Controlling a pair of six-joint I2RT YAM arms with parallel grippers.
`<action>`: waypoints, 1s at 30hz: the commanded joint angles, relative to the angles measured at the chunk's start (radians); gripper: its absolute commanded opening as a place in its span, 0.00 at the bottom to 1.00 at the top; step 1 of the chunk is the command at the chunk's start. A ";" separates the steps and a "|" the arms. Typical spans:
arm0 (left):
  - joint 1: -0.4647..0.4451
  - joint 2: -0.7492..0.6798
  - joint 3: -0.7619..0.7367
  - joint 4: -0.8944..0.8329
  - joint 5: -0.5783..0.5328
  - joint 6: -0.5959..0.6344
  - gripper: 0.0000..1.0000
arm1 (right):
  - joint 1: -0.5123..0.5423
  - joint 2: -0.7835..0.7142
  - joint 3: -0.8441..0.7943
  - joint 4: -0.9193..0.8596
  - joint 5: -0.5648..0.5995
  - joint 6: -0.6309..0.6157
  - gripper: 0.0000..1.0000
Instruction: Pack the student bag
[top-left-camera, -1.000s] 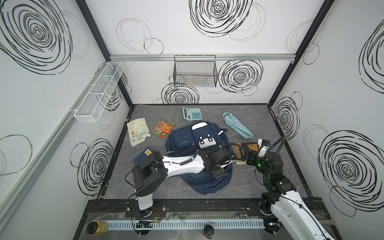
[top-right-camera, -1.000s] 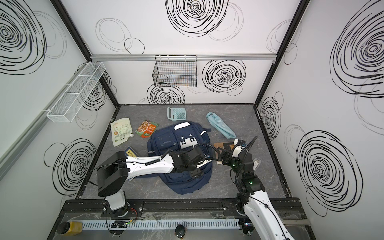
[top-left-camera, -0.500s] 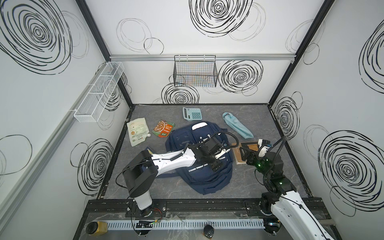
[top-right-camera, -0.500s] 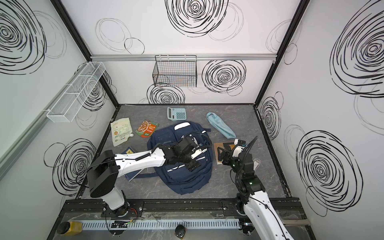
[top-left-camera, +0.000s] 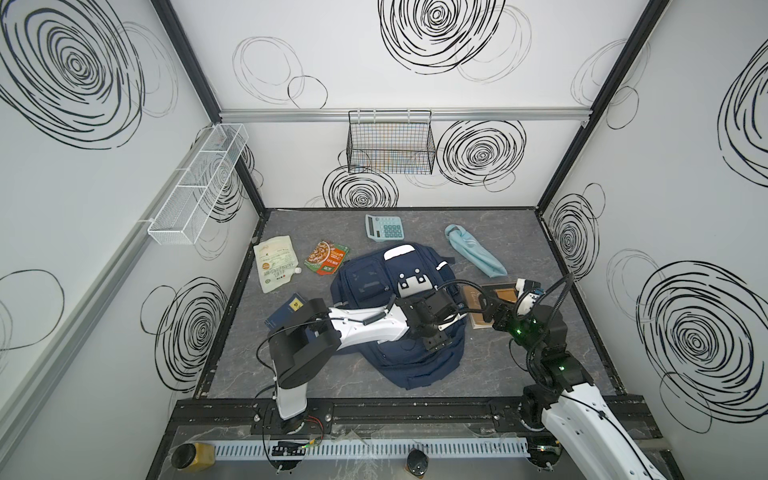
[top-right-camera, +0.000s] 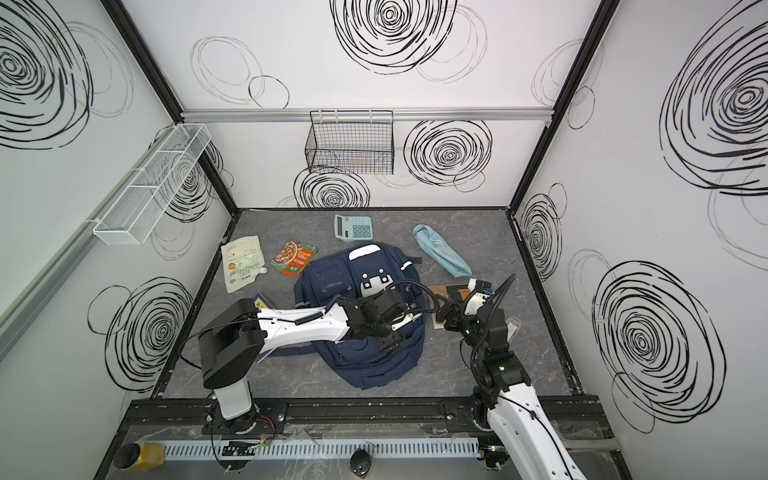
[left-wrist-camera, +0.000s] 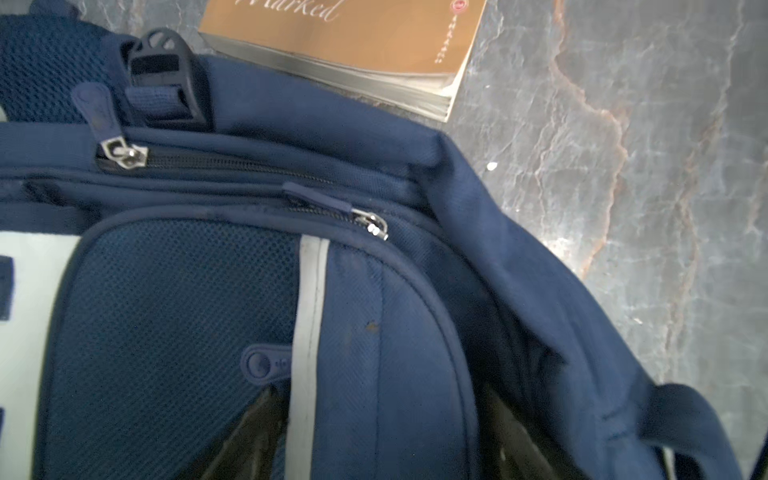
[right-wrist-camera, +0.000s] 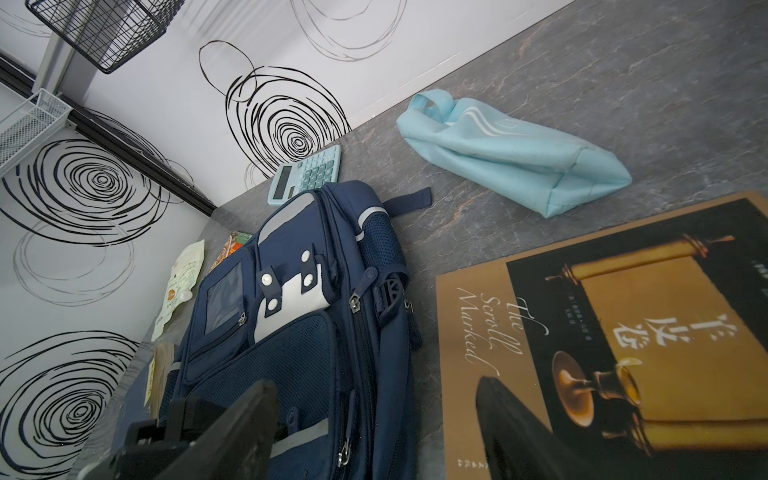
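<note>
The student bag lies flat mid-table, navy with white stripes and a white face patch, its zips shut in both wrist views. My left gripper hovers over the bag's right side. It is open, its jaws astride the front pocket's grey stripe and holding nothing. Two zip pulls lie ahead of it. My right gripper is open at the bag's right edge. One of its fingers is over the bag, the other over a brown book.
A teal calculator and a light blue folded cloth bag lie behind the bag. A white pouch and an orange snack pack are at the left. A dark blue booklet sits under my left arm. A wire basket hangs on the back wall.
My left gripper moved toward the bag's far end, then came back toward the near right of the bag, and its jaws narrowed a little. The right arm has stayed put.
</note>
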 joint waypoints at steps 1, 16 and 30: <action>-0.005 0.022 0.037 -0.019 -0.102 0.022 0.69 | 0.009 -0.011 -0.009 0.030 0.010 0.000 0.80; 0.005 -0.159 0.024 0.028 -0.114 0.088 0.00 | 0.014 0.002 0.066 0.019 0.019 -0.013 0.79; 0.095 -0.554 -0.217 0.275 0.001 0.247 0.00 | 0.013 0.107 0.165 0.195 -0.248 -0.177 0.67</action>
